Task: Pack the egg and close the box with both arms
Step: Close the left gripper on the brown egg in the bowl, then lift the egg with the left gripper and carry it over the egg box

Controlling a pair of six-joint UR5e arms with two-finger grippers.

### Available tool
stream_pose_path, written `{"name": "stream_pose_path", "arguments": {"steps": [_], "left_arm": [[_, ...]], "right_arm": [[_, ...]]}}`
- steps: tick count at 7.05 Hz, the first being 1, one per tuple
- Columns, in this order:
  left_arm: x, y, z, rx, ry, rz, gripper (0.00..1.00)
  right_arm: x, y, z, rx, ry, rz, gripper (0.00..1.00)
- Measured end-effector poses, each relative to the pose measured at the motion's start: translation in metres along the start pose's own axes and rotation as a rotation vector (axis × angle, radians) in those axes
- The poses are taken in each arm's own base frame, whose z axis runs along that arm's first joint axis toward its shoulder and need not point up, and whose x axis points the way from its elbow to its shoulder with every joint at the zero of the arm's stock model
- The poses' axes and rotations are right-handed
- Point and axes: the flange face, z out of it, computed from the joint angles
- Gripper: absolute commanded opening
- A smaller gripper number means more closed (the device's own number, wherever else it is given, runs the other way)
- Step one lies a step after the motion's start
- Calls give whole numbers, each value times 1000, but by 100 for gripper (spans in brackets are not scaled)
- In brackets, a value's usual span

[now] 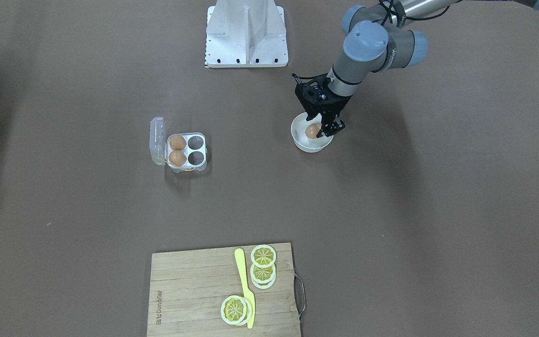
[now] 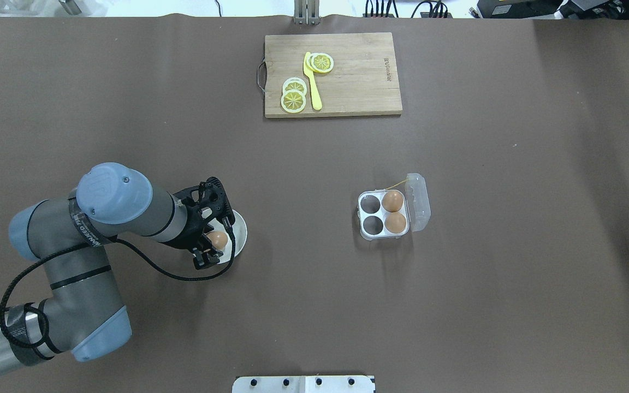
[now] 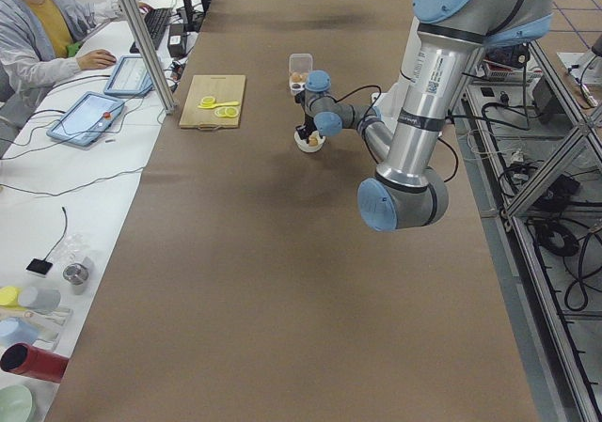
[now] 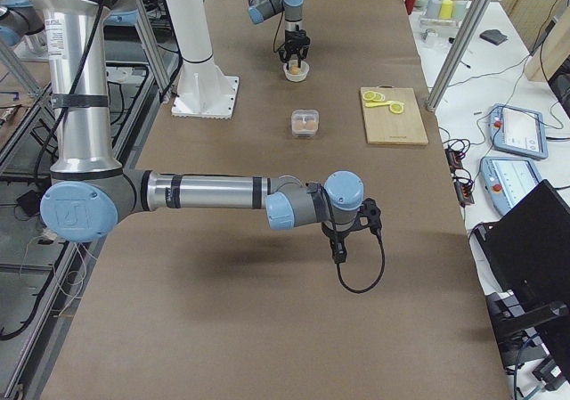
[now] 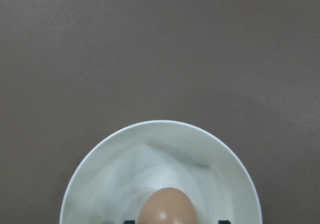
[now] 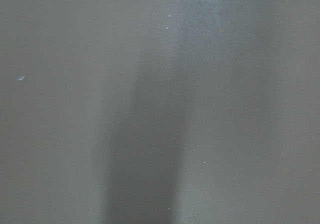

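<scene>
The egg (image 1: 313, 131) lies in a round white bowl (image 1: 309, 147); it also shows in the overhead view (image 2: 217, 239) and in the left wrist view (image 5: 166, 208). My left gripper (image 1: 320, 127) reaches down into the bowl, its fingers on either side of the egg with small gaps, open. The box (image 2: 372, 234) stands to the right with its clear lid (image 2: 419, 202) folded open. Two other brown eggs (image 2: 392, 201) fill its far cups; the two cups nearer the bowl are empty. My right gripper (image 4: 343, 244) hovers over bare table; I cannot tell its state.
A wooden cutting board (image 2: 358, 82) with lemon slices and a yellow knife (image 2: 312, 82) lies at the far edge. The white base stand (image 1: 246, 32) sits on the robot's side. The right wrist view shows only brown table.
</scene>
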Motion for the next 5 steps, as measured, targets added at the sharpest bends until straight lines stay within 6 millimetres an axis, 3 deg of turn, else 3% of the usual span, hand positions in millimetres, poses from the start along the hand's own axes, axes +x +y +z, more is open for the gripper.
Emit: {"name": "stream_pose_path", "arguments": {"steps": [2, 3, 5], "left_arm": [[0, 1, 1, -2, -1, -8, 57], [-1, 1, 1, -3, -2, -10, 42], [-2, 3, -1, -3, -4, -27, 0]], "right_arm": [[0, 0, 0, 0, -4, 1, 100], [0, 0, 0, -1, -8, 2, 100], [0, 0, 1, -3, -10, 2, 100]]}}
